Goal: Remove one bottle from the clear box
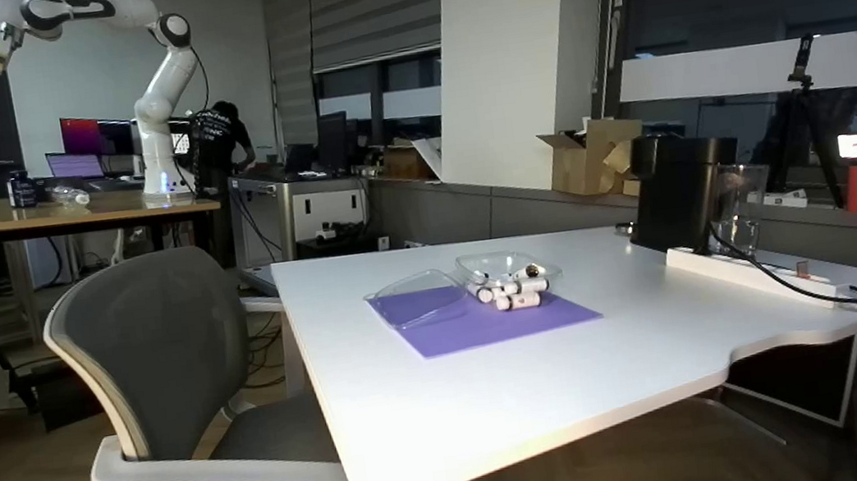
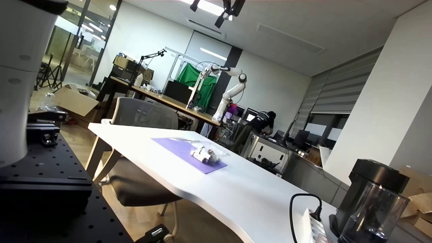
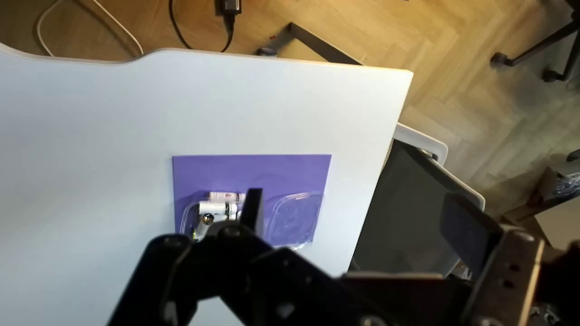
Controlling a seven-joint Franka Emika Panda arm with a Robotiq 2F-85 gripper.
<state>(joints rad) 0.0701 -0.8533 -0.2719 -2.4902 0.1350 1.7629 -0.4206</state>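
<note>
We see the end effector point(image 3: 361, 217) aimed down at the counter point(image 3: 272, 108), jaws spread wide. Below it, partly behind one jaw, sits the clear box point(image 3: 185, 221) with bottles point(image 3: 213, 208); can't tell if all are inside. Clear lid point(image 3: 292, 219) beside the box, mostly on the purple mat point(image 3: 251, 171).

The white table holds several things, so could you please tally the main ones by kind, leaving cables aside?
Small white bottles: at least 4 (overlapping)
Clear box: 1
Clear lid: 1
Purple mat: 1
Power strip: 1
Coffee machine: 1
Total: at least 9
</note>
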